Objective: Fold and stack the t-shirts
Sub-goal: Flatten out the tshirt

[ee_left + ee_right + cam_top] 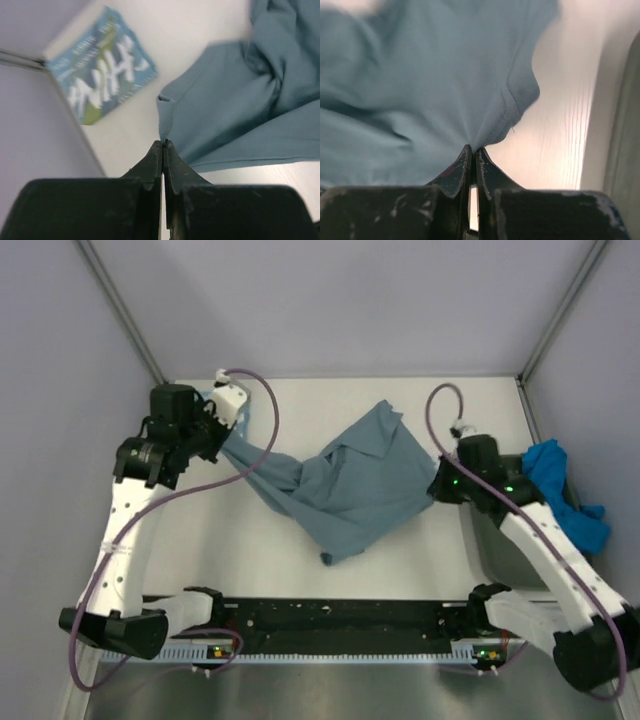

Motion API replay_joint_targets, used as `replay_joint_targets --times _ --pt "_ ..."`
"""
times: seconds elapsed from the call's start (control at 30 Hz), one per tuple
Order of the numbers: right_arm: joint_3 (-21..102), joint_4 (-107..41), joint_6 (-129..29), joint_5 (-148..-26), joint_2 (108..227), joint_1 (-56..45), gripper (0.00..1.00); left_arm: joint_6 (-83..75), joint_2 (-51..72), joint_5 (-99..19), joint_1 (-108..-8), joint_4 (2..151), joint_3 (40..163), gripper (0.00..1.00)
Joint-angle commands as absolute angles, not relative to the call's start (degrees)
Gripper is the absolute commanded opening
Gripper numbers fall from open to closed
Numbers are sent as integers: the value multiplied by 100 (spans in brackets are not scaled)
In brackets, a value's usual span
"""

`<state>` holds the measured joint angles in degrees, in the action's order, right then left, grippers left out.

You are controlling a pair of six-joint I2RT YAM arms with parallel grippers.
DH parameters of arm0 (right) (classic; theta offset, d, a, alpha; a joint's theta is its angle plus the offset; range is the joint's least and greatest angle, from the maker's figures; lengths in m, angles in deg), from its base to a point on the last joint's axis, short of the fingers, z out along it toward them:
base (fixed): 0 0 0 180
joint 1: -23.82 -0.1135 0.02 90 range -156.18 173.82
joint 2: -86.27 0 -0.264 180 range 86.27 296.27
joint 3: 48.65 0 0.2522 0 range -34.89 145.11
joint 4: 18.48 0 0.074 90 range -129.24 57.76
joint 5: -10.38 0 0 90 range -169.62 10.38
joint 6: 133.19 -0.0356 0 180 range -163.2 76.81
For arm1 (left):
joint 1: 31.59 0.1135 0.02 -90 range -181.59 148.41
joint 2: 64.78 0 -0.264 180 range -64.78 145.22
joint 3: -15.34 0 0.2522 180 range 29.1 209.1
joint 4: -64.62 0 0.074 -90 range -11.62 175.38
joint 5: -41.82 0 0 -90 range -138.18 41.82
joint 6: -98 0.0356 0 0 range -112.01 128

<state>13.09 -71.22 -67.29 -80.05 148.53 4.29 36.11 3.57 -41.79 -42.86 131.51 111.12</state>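
A: What can't be made out near the left gripper (163,145)?

B: Ahead and to its left, the NIH t-shirt (102,65) is blurred. The slate-teal t-shirt (250,110) runs off the right edge.

A: And at the right gripper (472,150)?

B: To its right, the tray (627,150) is cut off. The far cloth is smeared.

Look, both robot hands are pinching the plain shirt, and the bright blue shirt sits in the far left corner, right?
Not quite. The left gripper and right gripper do pinch the plain slate-teal t-shirt, but the bright blue t-shirt lies at the right edge, by the tray. The top external view shows it.
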Motion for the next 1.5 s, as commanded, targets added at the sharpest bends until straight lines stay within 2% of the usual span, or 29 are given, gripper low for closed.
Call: replay_joint_targets --times 0.0,0.17,0.23,0.4,0.5,0.63,0.87,1.0,1.13,1.17,1.37,1.47 --pt "3354 -7819 -6192 -8165 13217 369 0 3955 -299 -4948 -4161 13769 12506 0" --pt "5200 -8268 -5990 -8637 12715 378 0 4034 -642 -5783 -4161 14280 13842 0" --pt "5710 -8330 -5972 -8971 12653 369 0 4043 -686 -6091 -4161 14490 14665 0" --pt "6721 -8339 -6077 -9341 12591 369 0 4148 -774 -6286 -4161 14729 15802 0" --pt "6943 -8304 -6139 -9474 12635 369 0 4096 -853 -6041 -4170 14851 15813 0" --pt "6646 -8190 -6148 -9360 12766 378 0 3946 -897 -5838 -4170 14721 15313 0" --pt "6020 -7101 -5876 -8999 13924 369 0 3894 -450 -5706 -4161 13185 13951 0" --pt "6958 -6836 -5744 -9192 15347 544 0 3700 287 -5837 -4161 12069 13773 0" --pt "7654 -5995 -7181 -10929 16447 1790 0 3630 1052 -6285 -4126 10961 14124 0" --pt "7916 -5801 -7359 -11020 16658 2037 0 3595 1167 -6286 -4100 10784 14247 0" --pt "9595 -5781 -7746 -11143 17591 2759 0 3559 1932 -6233 -4030 10317 15117 0" --pt "9739 -5790 -7870 -11345 17636 2970 0 3647 2003 -6207 -3986 10282 15154 0"
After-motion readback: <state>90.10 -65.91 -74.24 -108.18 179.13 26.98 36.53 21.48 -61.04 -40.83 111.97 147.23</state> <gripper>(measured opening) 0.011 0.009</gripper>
